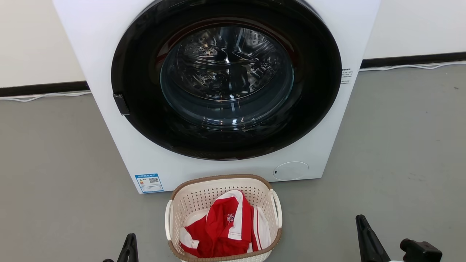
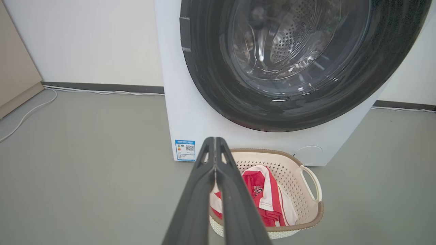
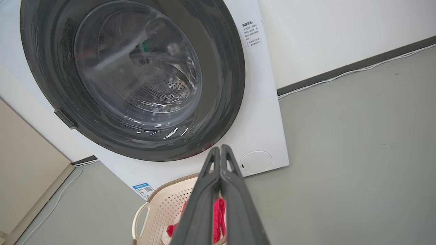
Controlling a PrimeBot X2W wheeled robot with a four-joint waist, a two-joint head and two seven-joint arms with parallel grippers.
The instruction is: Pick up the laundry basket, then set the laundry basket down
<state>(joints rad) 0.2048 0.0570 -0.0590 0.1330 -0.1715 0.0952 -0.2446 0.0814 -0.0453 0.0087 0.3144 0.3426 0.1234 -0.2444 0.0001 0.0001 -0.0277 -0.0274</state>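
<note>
- Washing machine [image 1: 225,83] is standing behind.
- Laundry basket [image 1: 204,196] is sitting on floor [image 1: 54,163] before it: cream perforated walls, brown woven-look rim, white side handles.
- Red-and-white garment [image 1: 225,225] is lying inside.
- Left gripper [image 2: 215,139], right gripper [image 3: 220,148]: fingers pressing together, empty.

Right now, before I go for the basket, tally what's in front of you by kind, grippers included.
Washing machine: 1
Laundry basket: 1
Red-and-white clothing bundle: 1 (separate pieces can't be told apart)
Grippers: 2, the left gripper and right gripper, both shut and holding nothing
Total: 5
</note>
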